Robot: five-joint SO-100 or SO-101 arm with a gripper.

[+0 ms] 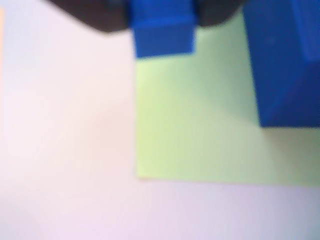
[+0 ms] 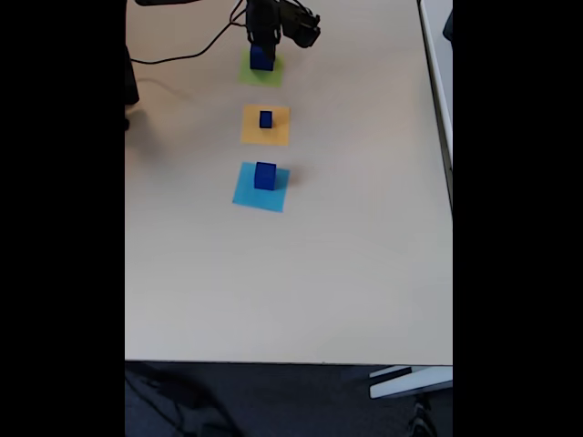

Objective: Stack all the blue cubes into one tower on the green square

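Note:
In the wrist view a very small blue cube (image 1: 163, 35) sits between the dark jaws of my gripper (image 1: 162, 17), which is shut on it above the left edge of the green square (image 1: 200, 125). A larger blue cube (image 1: 285, 65) stands on that square to the right. The fixed view shows my gripper (image 2: 262, 41) over the green square (image 2: 273, 76) and the blue cube (image 2: 261, 58) there. A small blue cube (image 2: 265, 119) rests on the orange square (image 2: 278, 132). Another blue cube (image 2: 265, 175) stands on the light-blue square (image 2: 248, 193).
The three paper squares lie in a line down the pale table (image 2: 364, 228). A black cable (image 2: 191, 50) runs across the table's far left. The table's edge (image 2: 437, 137) is on the right.

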